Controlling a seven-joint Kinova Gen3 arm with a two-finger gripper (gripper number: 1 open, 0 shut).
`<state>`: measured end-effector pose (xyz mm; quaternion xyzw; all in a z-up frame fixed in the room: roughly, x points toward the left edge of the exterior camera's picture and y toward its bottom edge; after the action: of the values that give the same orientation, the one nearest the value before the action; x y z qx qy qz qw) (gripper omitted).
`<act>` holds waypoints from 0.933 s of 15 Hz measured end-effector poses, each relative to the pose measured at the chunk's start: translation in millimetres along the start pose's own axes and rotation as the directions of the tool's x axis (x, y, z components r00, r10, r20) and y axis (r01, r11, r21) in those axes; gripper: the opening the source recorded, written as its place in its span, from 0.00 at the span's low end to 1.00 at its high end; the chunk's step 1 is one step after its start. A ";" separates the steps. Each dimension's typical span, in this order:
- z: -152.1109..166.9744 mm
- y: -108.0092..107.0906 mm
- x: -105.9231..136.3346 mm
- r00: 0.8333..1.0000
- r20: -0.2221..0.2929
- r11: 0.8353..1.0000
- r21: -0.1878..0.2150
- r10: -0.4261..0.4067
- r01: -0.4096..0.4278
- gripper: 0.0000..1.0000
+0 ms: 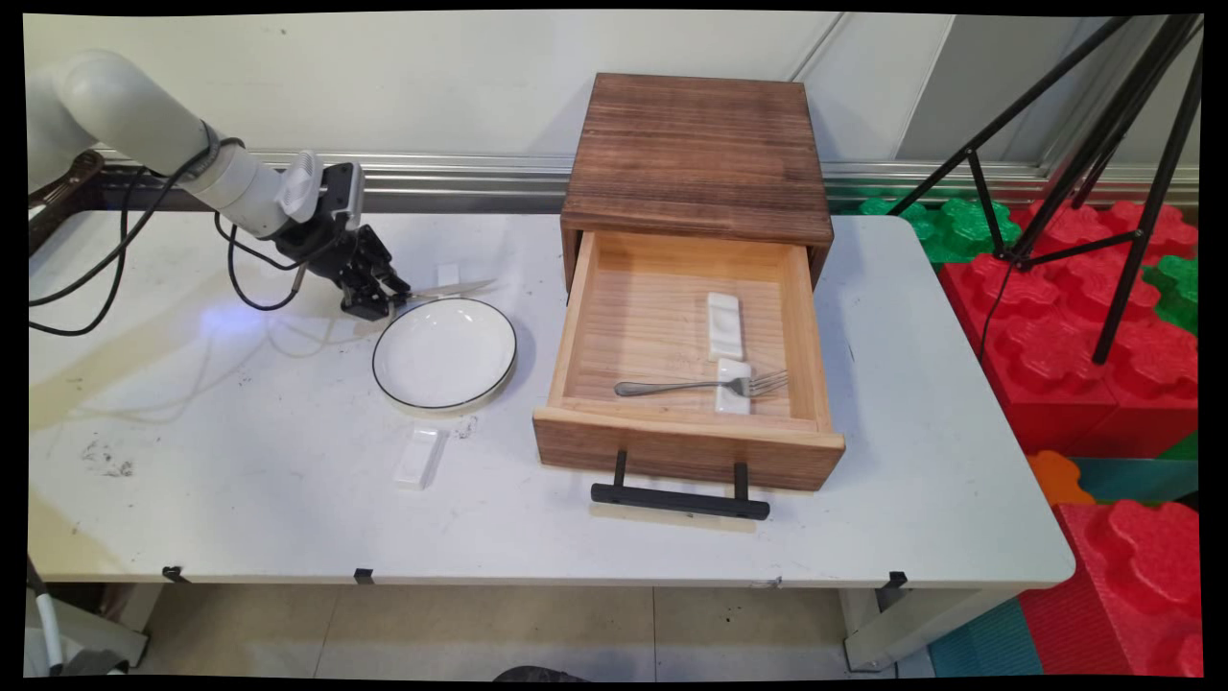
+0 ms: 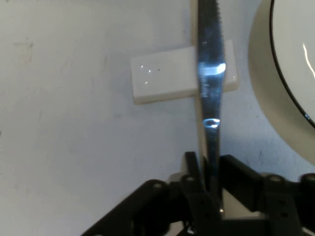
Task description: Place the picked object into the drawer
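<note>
My black gripper (image 1: 391, 296) sits low over the table just left of the white plate's far rim, shut on the handle of a metal knife (image 1: 451, 289). In the hand view the gripper (image 2: 209, 169) clamps the knife (image 2: 210, 73) on edge, its serrated blade running straight away from the fingers and crossing over a small white rest (image 2: 167, 73). That white rest (image 1: 448, 274) lies behind the plate (image 1: 444, 353), under the blade. The plate's dark-rimmed edge (image 2: 290, 93) shows at the right of the hand view.
A wooden box (image 1: 697, 154) stands at the back with its drawer (image 1: 687, 443) pulled open; inside lie a fork (image 1: 705, 386) across one white rest (image 1: 733, 386) and another rest (image 1: 724, 325). One more white rest (image 1: 420, 457) lies in front of the plate. A tripod (image 1: 1084, 144) and foam blocks (image 1: 1113, 317) are off the table's right.
</note>
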<state>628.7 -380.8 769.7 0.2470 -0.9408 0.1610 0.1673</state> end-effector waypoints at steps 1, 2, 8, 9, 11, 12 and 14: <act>-0.1 -0.1 -1.6 1.000 0.003 1.000 -0.001 -0.001 0.001 0.00; -0.3 -0.3 -3.2 1.000 0.006 1.000 -0.002 -0.002 0.002 0.00; -3.5 -1.3 -6.1 1.000 0.011 1.000 -0.006 -0.010 0.010 0.00; -5.4 -0.7 -7.1 1.000 0.011 1.000 -0.005 -0.014 0.014 0.00; -9.4 0.2 -7.8 1.000 0.008 1.000 -0.004 -0.021 0.021 0.00; -12.9 1.4 -8.9 1.000 0.006 1.000 -0.003 -0.025 0.025 0.00; -20.9 3.0 -8.3 1.000 -0.002 1.000 -0.002 -0.029 0.029 0.00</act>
<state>638.9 -366.8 784.3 0.2603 -0.9370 0.1582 0.1708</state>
